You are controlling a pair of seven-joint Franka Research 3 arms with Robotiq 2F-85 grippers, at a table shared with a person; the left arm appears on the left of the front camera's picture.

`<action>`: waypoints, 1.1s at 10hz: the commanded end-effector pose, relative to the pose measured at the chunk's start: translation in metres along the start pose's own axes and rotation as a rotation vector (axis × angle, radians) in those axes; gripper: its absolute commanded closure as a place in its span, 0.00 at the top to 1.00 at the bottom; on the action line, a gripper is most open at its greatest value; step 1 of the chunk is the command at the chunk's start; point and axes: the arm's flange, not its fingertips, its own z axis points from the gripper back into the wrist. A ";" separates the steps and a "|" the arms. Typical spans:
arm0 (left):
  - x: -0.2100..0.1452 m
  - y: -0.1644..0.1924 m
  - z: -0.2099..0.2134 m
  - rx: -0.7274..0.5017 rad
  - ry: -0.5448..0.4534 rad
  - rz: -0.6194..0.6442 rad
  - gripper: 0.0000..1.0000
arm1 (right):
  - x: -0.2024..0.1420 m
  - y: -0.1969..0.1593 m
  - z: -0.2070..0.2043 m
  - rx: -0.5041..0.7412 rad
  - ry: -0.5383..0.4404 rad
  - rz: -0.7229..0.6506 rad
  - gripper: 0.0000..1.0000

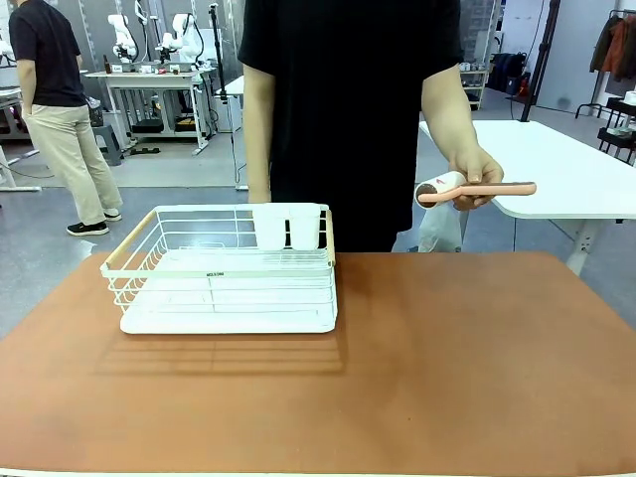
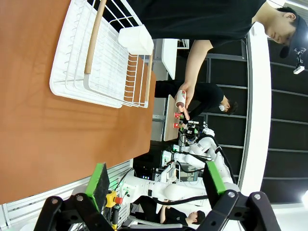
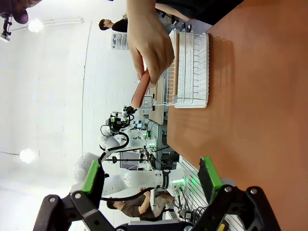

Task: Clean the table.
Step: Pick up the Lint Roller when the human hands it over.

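while left tool [image 2: 157, 183] and right tool [image 3: 150, 174] gape wide, the table [image 1: 447, 378] looks smooth, matte terracotta.

no text can be read, small dark print on front rail of the white dish rack [image 1: 216, 272], too small to make out

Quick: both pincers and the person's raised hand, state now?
Left pincer: open, empty.
Right pincer: open, empty.
Person's hand: holding a lint roller.
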 end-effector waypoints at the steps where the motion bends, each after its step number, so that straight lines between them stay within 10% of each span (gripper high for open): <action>1: -0.002 -0.003 0.003 -0.004 -0.001 -0.009 1.00 | -0.003 0.000 -0.002 0.005 -0.002 0.012 1.00; 4: -0.002 -0.003 0.003 -0.004 -0.001 -0.009 1.00 | 0.000 0.000 0.000 0.000 0.000 0.000 1.00; 11: -0.002 -0.003 0.003 -0.004 -0.001 -0.009 1.00 | -0.019 0.131 -0.138 -0.197 -0.126 -0.455 1.00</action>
